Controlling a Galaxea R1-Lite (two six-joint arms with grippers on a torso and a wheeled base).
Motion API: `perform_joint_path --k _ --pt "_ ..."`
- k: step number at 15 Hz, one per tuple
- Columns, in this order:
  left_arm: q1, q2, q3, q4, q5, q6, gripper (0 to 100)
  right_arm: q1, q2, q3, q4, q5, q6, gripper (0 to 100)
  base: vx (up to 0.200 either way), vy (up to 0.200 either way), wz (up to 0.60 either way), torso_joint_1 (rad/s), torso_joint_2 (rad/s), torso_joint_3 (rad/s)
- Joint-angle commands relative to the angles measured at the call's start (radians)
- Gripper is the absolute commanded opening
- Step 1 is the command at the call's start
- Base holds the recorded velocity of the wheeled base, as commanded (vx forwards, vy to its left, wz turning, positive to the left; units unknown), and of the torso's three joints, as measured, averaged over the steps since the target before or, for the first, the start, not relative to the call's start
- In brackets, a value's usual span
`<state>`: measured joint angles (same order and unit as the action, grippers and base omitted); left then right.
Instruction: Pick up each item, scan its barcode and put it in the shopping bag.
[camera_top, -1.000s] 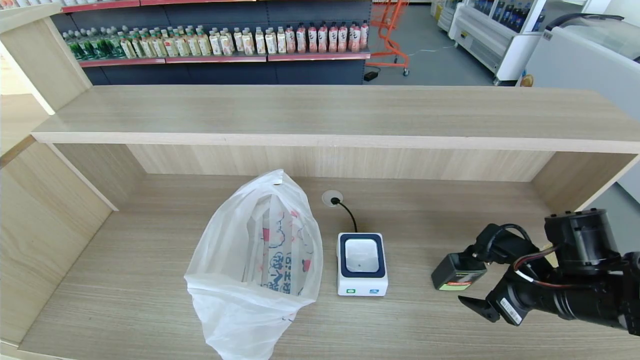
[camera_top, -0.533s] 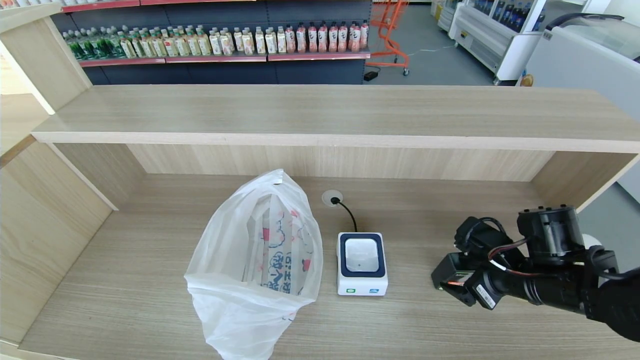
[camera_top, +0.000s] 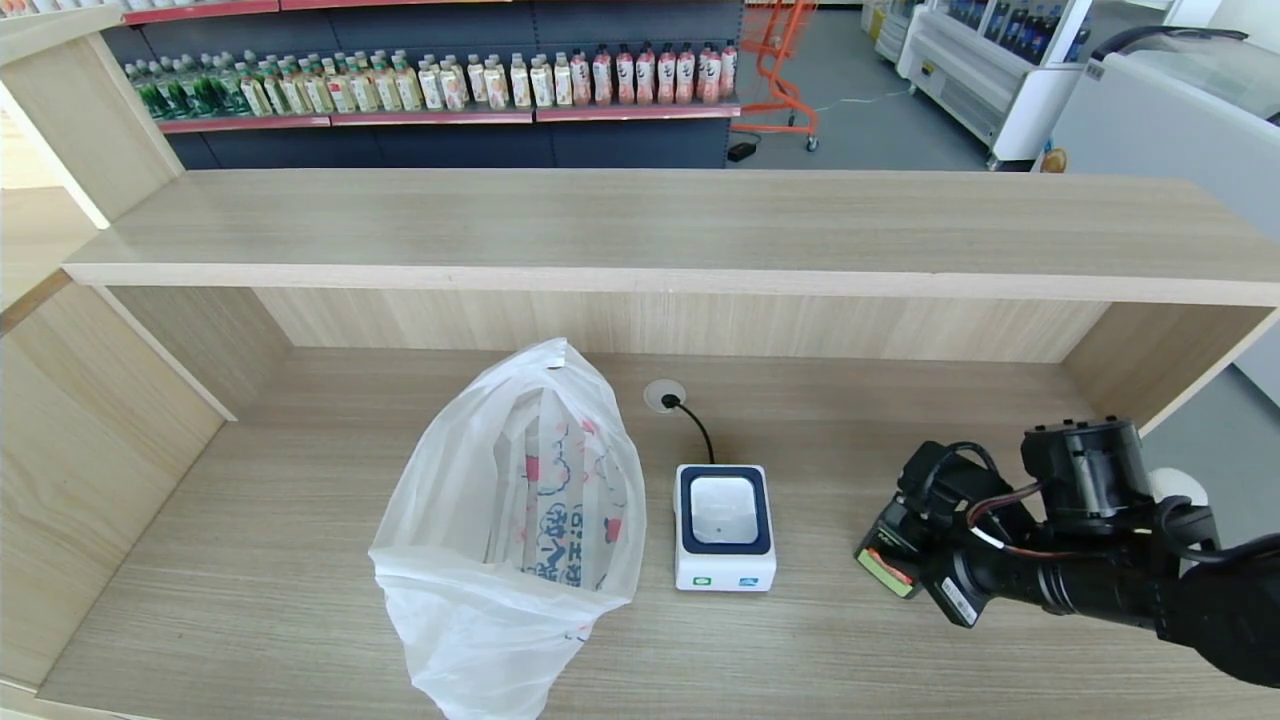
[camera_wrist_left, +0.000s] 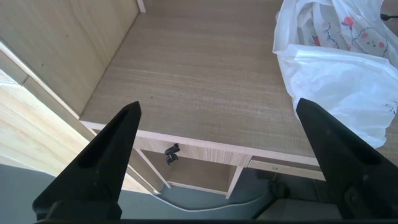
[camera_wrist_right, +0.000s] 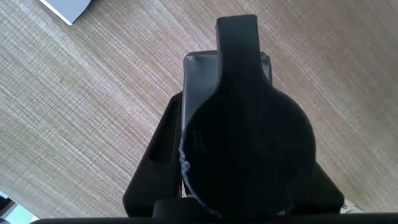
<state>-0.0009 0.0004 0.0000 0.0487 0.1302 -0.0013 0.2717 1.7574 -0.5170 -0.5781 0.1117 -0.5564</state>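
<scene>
A small dark box (camera_top: 880, 562) with an orange and green end sits tilted just over the counter, right of the scanner (camera_top: 724, 525). My right gripper (camera_top: 902, 560) is shut on it. In the right wrist view one black finger lies across the grey box (camera_wrist_right: 194, 87), held in the right gripper (camera_wrist_right: 233, 71). The white shopping bag (camera_top: 470, 560) stands left of the scanner with print on its plastic. My left gripper (camera_wrist_left: 219, 107) hangs open and empty over the counter's front left edge, with the bag (camera_wrist_left: 339, 68) off to one side.
A black cable (camera_top: 695, 425) runs from the scanner to a hole in the counter. A raised wooden shelf (camera_top: 640, 225) spans the back, and side walls close the counter (camera_top: 300, 600) left and right. A corner of the scanner (camera_wrist_right: 65, 7) shows in the right wrist view.
My right gripper moved left onto the dark box and shut on it. The box has since tipped up and shifted slightly left. The bag and scanner have not moved.
</scene>
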Motion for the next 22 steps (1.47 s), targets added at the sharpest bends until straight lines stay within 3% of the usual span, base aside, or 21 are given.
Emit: perform_joint_path --k 1,7,10,11,13,14,15,16,17,18,20,22 --pt "0.001 0.0 0.0 0.0 0.0 0.0 100 0.0 -0.015 0.011 0.0 -0.001 0.0 0 0.0 0.0 0.0 0.0 0.0 0.0" --pt "-0.001 0.0 0.0 0.0 0.0 0.0 100 -0.028 -0.423 0.098 -0.022 0.023 0.032 0 0.0 0.0 0.0 0.0 0.0 0.0" --pt "-0.001 0.0 0.0 0.0 0.0 0.0 100 -0.045 -0.616 0.103 0.089 0.042 -0.261 0 0.0 0.0 0.0 0.0 0.0 0.0" --pt "0.001 0.0 0.0 0.0 0.0 0.0 100 -0.046 -0.618 0.104 0.089 0.042 -0.275 0 0.0 0.0 0.0 0.0 0.0 0.0" --pt "-0.001 0.0 0.0 0.0 0.0 0.0 100 -0.057 -0.613 0.114 0.089 0.279 -0.577 0 0.0 0.0 0.0 0.0 0.0 0.0" --pt "0.001 0.0 0.0 0.0 0.0 0.0 100 -0.083 -0.599 0.114 0.09 0.413 -0.813 0 0.0 0.0 0.0 0.0 0.0 0.0" --pt "0.001 0.0 0.0 0.0 0.0 0.0 100 -0.095 -0.581 0.114 0.092 0.493 -0.967 0 0.0 0.0 0.0 0.0 0.0 0.0" --pt "0.001 0.0 0.0 0.0 0.0 0.0 100 -0.094 -0.541 0.112 0.092 0.649 -1.28 0 0.0 0.0 0.0 0.0 0.0 0.0" --pt "0.001 0.0 0.0 0.0 0.0 0.0 100 -0.094 -0.509 0.114 0.101 0.746 -1.499 0 0.0 0.0 0.0 0.0 0.0 0.0" --pt "-0.001 0.0 0.0 0.0 0.0 0.0 100 -0.094 -0.48 0.117 0.139 0.803 -1.657 0 0.0 0.0 0.0 0.0 0.0 0.0" --pt "-0.001 0.0 0.0 0.0 0.0 0.0 100 -0.068 -0.423 0.109 0.276 0.813 -1.952 0 0.0 0.0 0.0 0.0 0.0 0.0" --pt "-0.001 0.0 0.0 0.0 0.0 0.0 100 -0.043 -0.406 0.111 0.299 0.827 -2.064 0 0.0 0.0 0.0 0.0 0.0 0.0"
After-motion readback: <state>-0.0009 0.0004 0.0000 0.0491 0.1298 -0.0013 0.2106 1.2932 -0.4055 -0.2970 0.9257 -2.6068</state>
